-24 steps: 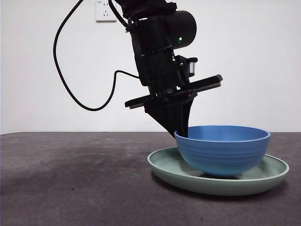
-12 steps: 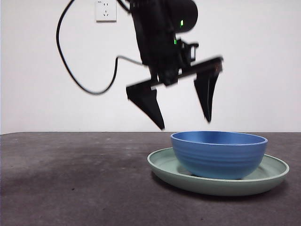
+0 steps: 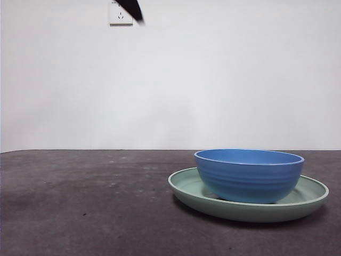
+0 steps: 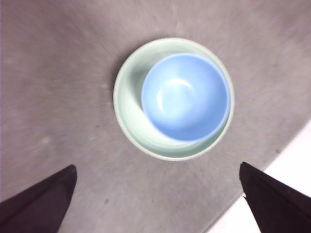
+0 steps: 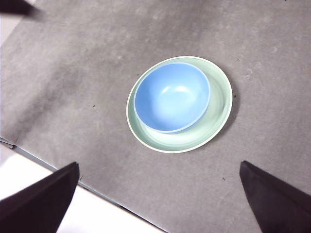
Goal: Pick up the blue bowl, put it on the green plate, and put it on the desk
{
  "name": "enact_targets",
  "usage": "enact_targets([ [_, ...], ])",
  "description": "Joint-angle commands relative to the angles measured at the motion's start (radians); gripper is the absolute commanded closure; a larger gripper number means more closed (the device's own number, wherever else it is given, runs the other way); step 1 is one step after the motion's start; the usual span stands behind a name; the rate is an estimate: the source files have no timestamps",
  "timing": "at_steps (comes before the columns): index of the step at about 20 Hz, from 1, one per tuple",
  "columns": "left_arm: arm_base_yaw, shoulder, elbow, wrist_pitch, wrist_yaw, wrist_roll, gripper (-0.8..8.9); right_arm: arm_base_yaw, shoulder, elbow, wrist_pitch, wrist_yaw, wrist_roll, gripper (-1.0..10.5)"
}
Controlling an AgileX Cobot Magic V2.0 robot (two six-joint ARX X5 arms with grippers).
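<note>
While both arms hang high above, the blue bowl (image 3: 249,175) sits upright inside the green plate (image 3: 186,186), and the plate lies flat on the dark surface (image 3: 85,202). The bowl is not in the middle of the plate; it sits close to one side of the rim, so more green shows on the other side. Nothing is inside the bowl. The left end effector (image 4: 160,204) is far above the bowl with its jaws spread wide, holding nothing. The right end effector (image 5: 160,204) is also high up and wide apart, holding nothing. In the front view only a small black tip (image 3: 131,9) shows at the top edge, by a white wall socket (image 3: 120,13).
</note>
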Motion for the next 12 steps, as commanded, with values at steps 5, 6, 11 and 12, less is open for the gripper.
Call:
enact_targets([
  [5, 0.035, -0.335, -0.165, 0.068, -0.005, -0.011, 2.51, -0.001, 0.003, 0.020, 0.008, 0.000, -0.008, 3.5],
  [6, 0.042, -0.407, -0.238, 0.109, -0.005, -0.013, 2.51, -0.001, 0.003, 0.020, 0.008, 0.000, -0.008, 3.5],
  [11, 0.074, -0.773, -0.627, 0.300, -0.008, -0.037, 2.51, -0.001, 0.003, 0.020, -0.002, 0.000, 0.002, 3.5],
  [12, 0.074, -0.826, -0.688, 0.317, -0.008, -0.037, 2.51, -0.001, 0.003, 0.020, -0.001, 0.000, 0.009, 3.5],
])
